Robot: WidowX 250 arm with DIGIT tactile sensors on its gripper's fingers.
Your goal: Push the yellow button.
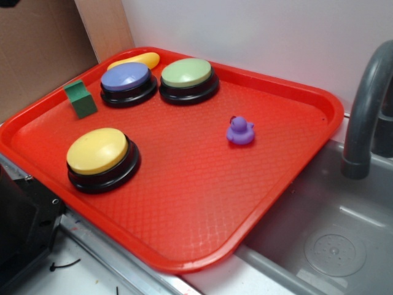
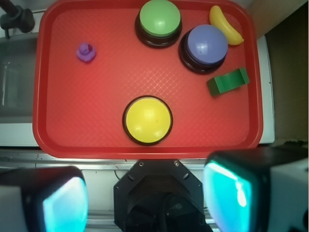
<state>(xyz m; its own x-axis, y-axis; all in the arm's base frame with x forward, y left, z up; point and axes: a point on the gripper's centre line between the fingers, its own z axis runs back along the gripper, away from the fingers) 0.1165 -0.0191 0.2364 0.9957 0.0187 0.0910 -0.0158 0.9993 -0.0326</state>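
Note:
The yellow button (image 1: 97, 150) (image 2: 147, 120), a domed yellow cap on a black round base, sits on the red tray (image 1: 184, 264) (image 2: 145, 151) near the middle of its front edge. In the wrist view my gripper (image 2: 147, 198) is open, its two cyan-padded fingers (image 2: 65, 205) wide apart with nothing between them. It hangs high above the table, short of the tray's near rim, with the yellow button ahead of it. The exterior view does not show the gripper.
The tray also carries a blue-purple button (image 1: 126, 78) (image 2: 206, 43), a green button (image 1: 186, 72) (image 2: 160, 18), a green block (image 1: 80, 99), a small yellow oval piece (image 1: 135, 60) and a purple duck (image 1: 240, 131). A grey sink (image 1: 331, 233) with faucet (image 1: 365, 110) lies right. The robot base (image 2: 159, 198) is below the gripper.

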